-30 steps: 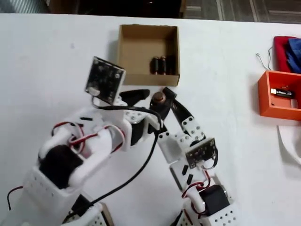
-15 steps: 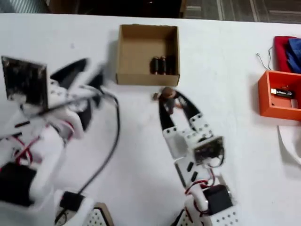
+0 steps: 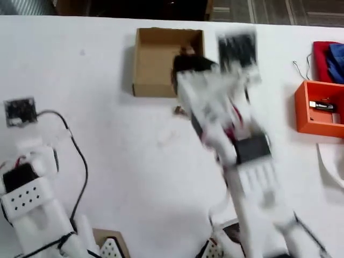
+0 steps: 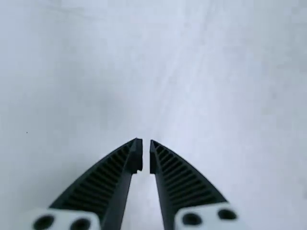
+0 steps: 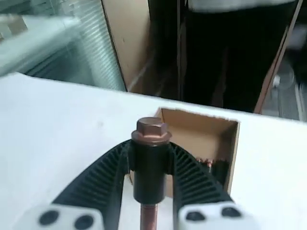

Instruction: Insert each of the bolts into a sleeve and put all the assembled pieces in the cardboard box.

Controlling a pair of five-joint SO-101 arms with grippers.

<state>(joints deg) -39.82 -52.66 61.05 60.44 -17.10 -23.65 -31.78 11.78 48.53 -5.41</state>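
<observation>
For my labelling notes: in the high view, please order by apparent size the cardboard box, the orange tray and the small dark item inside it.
1. cardboard box, partly covered.
2. orange tray, cut off at the edge, full size unsure.
3. dark item, clearly smallest.

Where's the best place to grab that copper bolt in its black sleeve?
Probably the black cylindrical sleeve, pinched from opposite sides as the right gripper does: its straight wall seats between the fingers, unlike the flanged head of the copper bolt.
</observation>
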